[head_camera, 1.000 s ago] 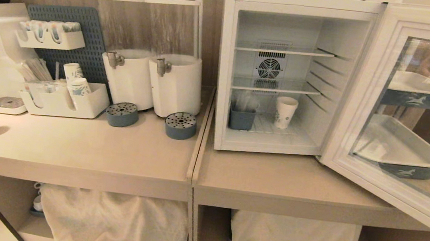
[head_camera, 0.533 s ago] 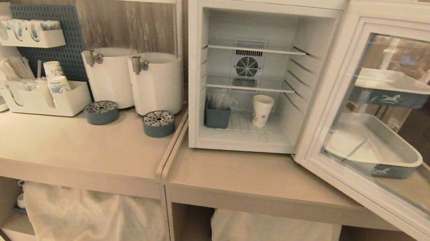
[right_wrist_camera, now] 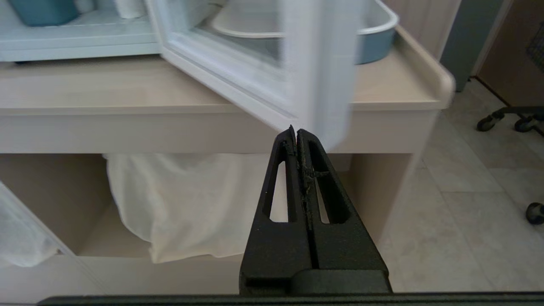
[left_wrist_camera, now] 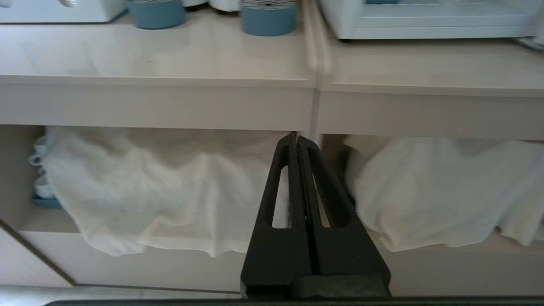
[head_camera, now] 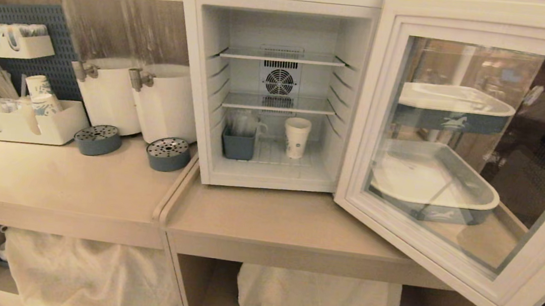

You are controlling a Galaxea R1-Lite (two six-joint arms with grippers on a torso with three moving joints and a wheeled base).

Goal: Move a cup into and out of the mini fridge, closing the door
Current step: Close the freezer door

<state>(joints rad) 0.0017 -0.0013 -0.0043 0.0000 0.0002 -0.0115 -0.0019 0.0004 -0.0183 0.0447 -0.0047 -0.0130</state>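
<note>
The white mini fridge [head_camera: 195,64] stands on the counter with its glass door [head_camera: 443,262] swung wide open to the right. The cup [head_camera: 297,138], white with a blue print, stands upright on the fridge's bottom wire shelf, beside a small blue-grey bin [head_camera: 237,147]. Neither arm shows in the head view. My left gripper [left_wrist_camera: 296,137] is shut and empty, held low in front of the counter's edge. My right gripper [right_wrist_camera: 296,129] is shut and empty too, just below the open door's [right_wrist_camera: 255,89] lower corner.
Two white drink dispensers [head_camera: 137,93] with blue drip trays [head_camera: 167,153] stand left of the fridge. A white organiser [head_camera: 22,121] holds stacked cups. Blue-sided trays [head_camera: 430,190] show through the door glass. White cloths [head_camera: 317,304] fill the shelves under the counter [head_camera: 270,223].
The whole head view has shifted left: the camera has moved to the right, so the fridge now sits nearer the middle. The cup on the far-left counter has left the view.
</note>
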